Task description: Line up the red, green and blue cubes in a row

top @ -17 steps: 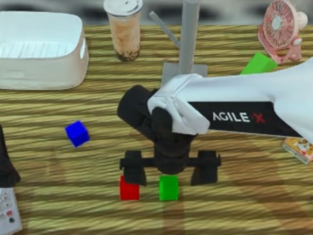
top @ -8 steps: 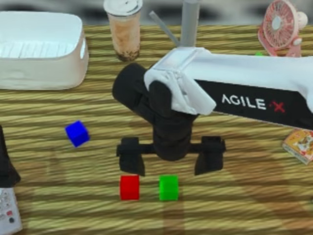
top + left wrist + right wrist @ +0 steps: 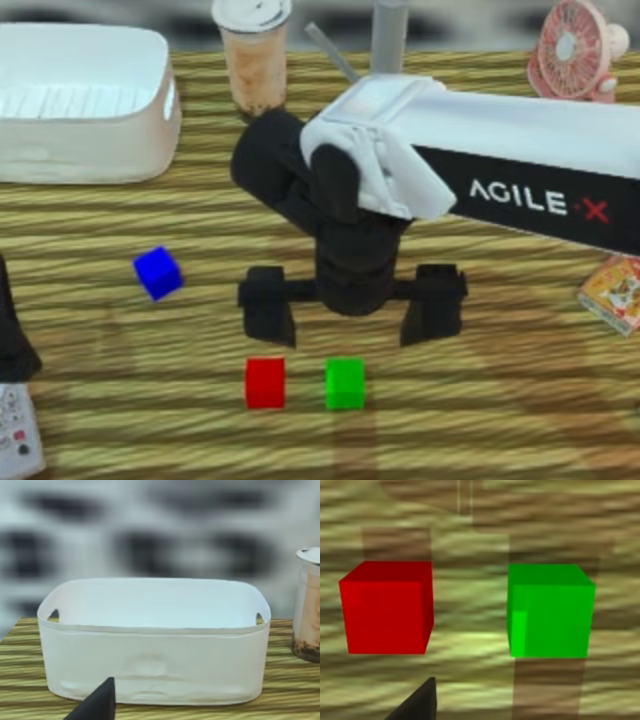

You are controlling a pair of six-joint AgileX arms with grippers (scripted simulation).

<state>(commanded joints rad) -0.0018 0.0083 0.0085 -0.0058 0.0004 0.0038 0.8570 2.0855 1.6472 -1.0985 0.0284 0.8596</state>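
While the red cube (image 3: 265,383) and the green cube (image 3: 345,384) sit side by side on the table (image 3: 500,400), apart with a narrow gap between them, note that the blue cube (image 3: 158,273) is the one out of line: it lies well to the red cube's left and farther back, turned slightly askew.

Nearest the red cube is the right gripper (image 3: 351,317), just behind the pair, fingers spread wide and holding nothing. Its left finger stands behind the red cube, its right finger beyond the green cube's right side. The right wrist view confirms both cubes free on the table, red (image 3: 387,607) and green (image 3: 550,610).

From those fingers the blue cube lies leftward and slightly back. You would judge that the row still needs it, and the open place beside the red or the green cube is its likely slot.

Farther left of the red cube, the left gripper (image 3: 12,345) is parked at the table's left edge; you cannot tell its opening. Being nearer the blue cube, this arm seems better placed. Farthest back stands a white basket (image 3: 90,100).
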